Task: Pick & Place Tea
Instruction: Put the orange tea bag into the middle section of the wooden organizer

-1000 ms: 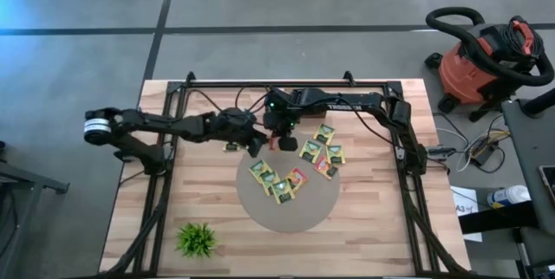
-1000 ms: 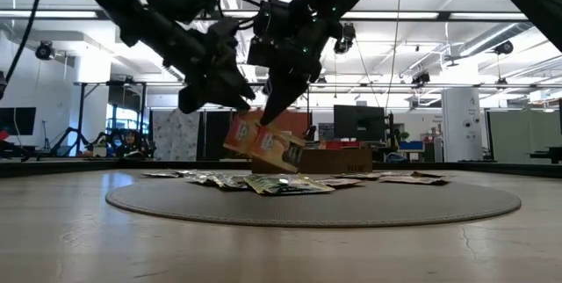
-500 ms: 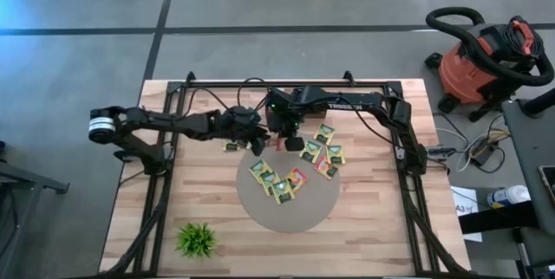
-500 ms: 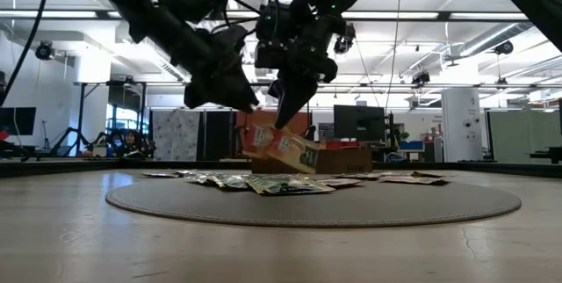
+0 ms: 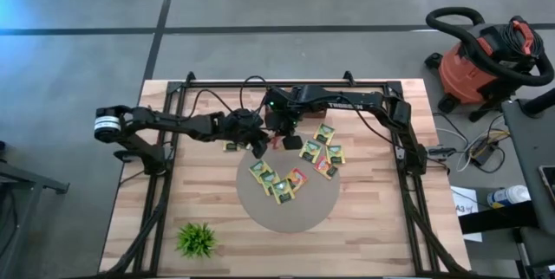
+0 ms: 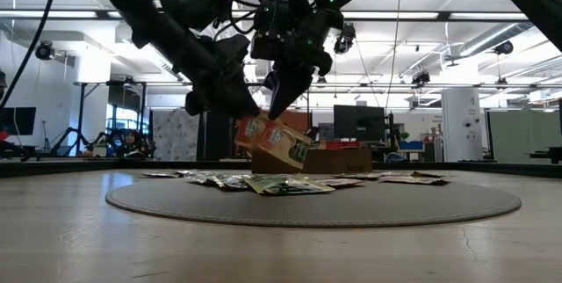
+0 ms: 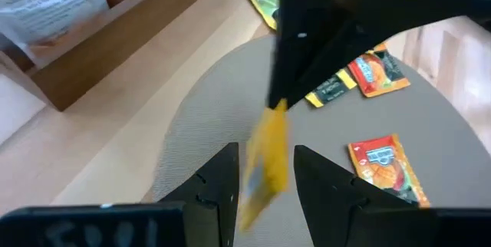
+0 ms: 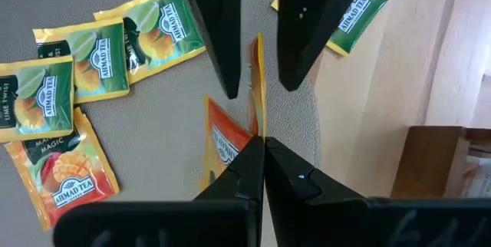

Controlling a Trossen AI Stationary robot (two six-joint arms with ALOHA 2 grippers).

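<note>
1. Above the mat's (image 5: 299, 214) upper left edge in the high view, both grippers met over two overlapping sachets held off the surface.
2. The right gripper (image 8: 263, 143) was clenched on the sachets' edges; in its wrist view one packet stood edge-on, a thin yellow strip running up from the pinched tips.
3. The left gripper (image 7: 265, 178) had its fingers (image 7: 222, 182) parted on either side of the same sachets (image 7: 265, 166), which hung between them; whether they touched them could not be told.
4. Near the centre of the low view, the sachets hung tilted below both grippers.
5. The remaining tea (image 5: 286, 184) lay flat on the round grey mat, with a few packets (image 5: 326, 133) across or beyond its upper edge.
6. A wooden box (image 7: 100, 63) at the upper left of the left wrist view held packets, cut off by the frame.
7. The grippers hid most of the held sachets in the high view.
</note>
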